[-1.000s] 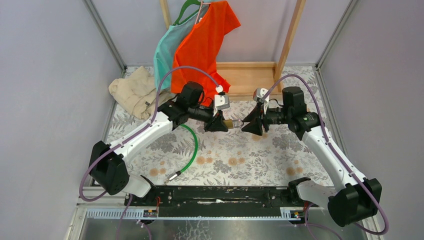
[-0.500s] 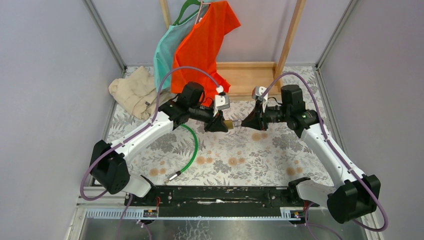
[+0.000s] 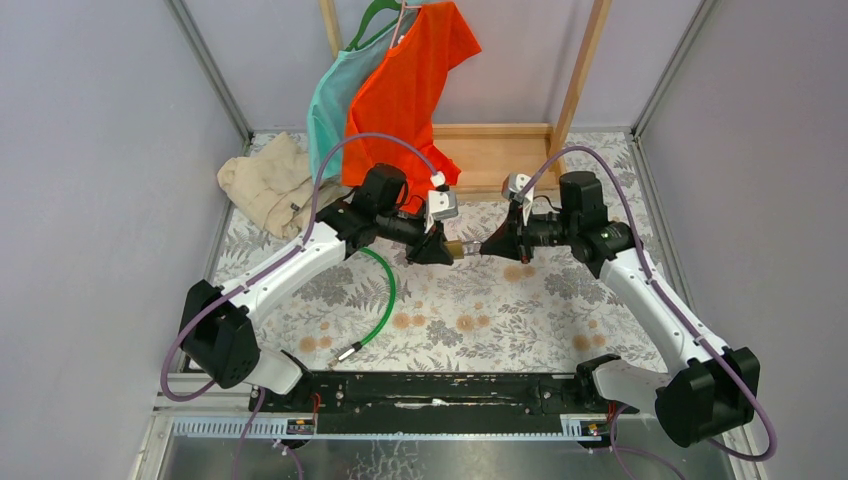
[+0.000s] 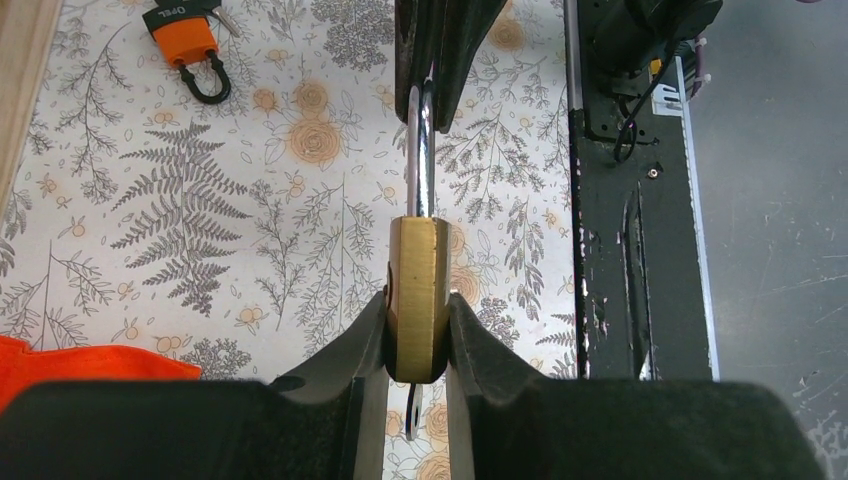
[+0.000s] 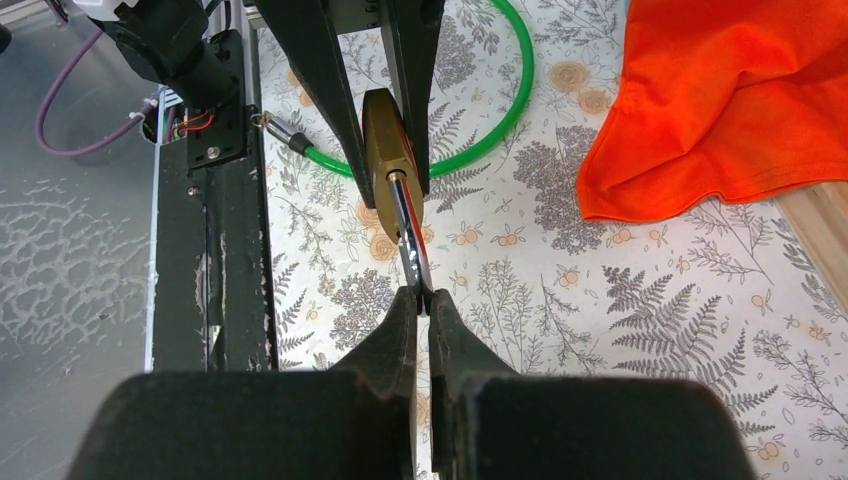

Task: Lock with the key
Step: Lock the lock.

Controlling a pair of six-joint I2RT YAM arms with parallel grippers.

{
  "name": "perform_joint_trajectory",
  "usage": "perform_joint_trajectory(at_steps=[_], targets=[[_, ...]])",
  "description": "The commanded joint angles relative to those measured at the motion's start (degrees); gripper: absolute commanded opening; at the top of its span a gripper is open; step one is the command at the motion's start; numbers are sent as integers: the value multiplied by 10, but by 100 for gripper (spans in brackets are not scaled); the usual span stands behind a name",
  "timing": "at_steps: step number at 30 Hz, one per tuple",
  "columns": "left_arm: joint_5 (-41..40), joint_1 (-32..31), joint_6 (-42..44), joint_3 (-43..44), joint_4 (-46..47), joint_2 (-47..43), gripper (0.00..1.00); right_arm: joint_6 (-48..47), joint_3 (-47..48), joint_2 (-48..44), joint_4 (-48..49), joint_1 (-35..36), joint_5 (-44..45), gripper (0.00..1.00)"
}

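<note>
My left gripper is shut on a brass padlock, held above the table between the two arms. Its silver shackle points away toward my right gripper, which is shut on the shackle's end. A small metal tab with a hole sticks out below the padlock body. Another padlock, with an orange body and a black shackle, lies on the flowered tabletop at the top left of the left wrist view, well away from both grippers.
A green cable loop lies on the table under the left arm. An orange shirt and a teal one hang from a wooden rack at the back. A beige cloth lies back left. A black rail runs along the near edge.
My right gripper has moved left to the padlock and closed from open onto the shackle. The left gripper has kept its hold on the padlock without moving.
</note>
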Motion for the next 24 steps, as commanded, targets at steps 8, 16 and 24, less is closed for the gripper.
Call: perform_joint_trajectory(at_steps=[8, 16, 24], targets=[[15, -28, 6, 22, 42, 14, 0, 41, -26, 4, 84, 39, -23, 0], [24, -34, 3, 27, 48, 24, 0, 63, -40, 9, 118, 46, -35, 0], [19, -34, -3, 62, 57, 38, 0, 78, -54, 18, 146, 59, -48, 0]])
